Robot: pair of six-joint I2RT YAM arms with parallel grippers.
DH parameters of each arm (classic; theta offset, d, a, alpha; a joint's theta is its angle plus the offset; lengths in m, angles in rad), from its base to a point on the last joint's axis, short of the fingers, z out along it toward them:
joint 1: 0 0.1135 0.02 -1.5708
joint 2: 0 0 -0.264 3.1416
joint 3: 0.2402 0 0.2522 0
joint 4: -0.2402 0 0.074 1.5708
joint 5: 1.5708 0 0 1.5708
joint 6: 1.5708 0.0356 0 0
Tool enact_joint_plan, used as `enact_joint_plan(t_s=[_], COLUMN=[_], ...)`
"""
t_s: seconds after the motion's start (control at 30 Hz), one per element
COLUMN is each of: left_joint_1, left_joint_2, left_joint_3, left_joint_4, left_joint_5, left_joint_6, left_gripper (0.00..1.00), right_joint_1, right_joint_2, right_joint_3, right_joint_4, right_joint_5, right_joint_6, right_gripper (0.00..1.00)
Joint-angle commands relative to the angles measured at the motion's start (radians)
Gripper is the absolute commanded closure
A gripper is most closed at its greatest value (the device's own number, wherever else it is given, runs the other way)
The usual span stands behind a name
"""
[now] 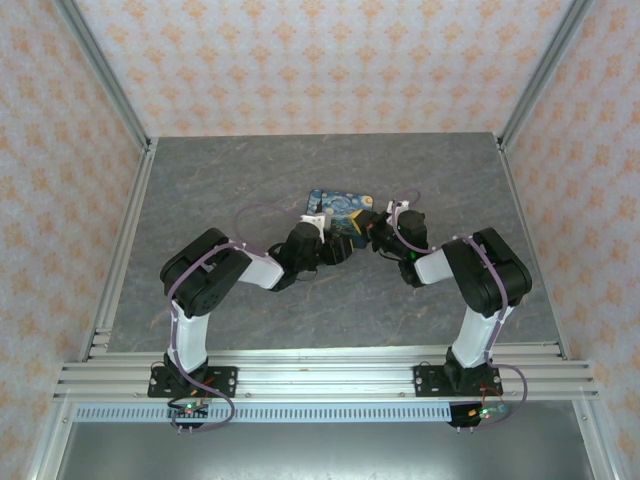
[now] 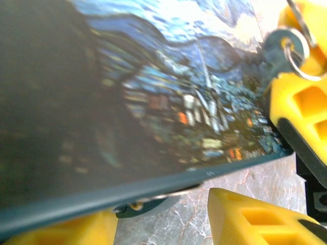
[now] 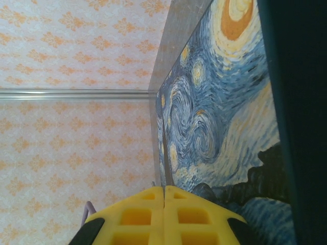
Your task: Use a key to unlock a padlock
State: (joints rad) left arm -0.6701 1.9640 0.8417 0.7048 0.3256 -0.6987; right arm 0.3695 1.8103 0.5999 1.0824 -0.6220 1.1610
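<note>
Two musts: brace box [image 1: 340,207] with left pincer [image 2: 163,217], jaws apart at its near edge, and feed key [image 2: 279,42], sitting by box corner at pressed-together right pincer [image 3: 163,193], straight in before twisting; padlock too blurred to place

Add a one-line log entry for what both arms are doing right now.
left fingers: apart at box edge | right fingers: shut on key, at box corner

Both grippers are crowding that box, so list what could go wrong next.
The right gripper pinches the thin key right beside the box; a bump against the box could twist it loose. The left gripper stands open rather than clamped on the box, so a push may slide it.
</note>
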Motion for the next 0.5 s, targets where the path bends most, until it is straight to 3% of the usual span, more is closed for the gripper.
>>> enact_joint_plan(t_s=[0.0, 0.47], left_joint_1=[-0.012, -0.013], left_joint_2=[-0.036, -0.034], left_joint_3=[0.009, -0.076], left_joint_4=[-0.023, 0.235], left_joint_5=[-0.018, -0.034], left_joint_6=[0.046, -0.138], left_gripper=[0.51, 0.54], right_joint_1=[-0.003, -0.002], right_joint_2=[0.011, 0.013], right_joint_3=[0.020, 0.020], right_joint_4=[0.048, 0.048], right_joint_5=[-0.008, -0.006], right_joint_6=[0.007, 0.010], right_gripper=[1.00, 1.00])
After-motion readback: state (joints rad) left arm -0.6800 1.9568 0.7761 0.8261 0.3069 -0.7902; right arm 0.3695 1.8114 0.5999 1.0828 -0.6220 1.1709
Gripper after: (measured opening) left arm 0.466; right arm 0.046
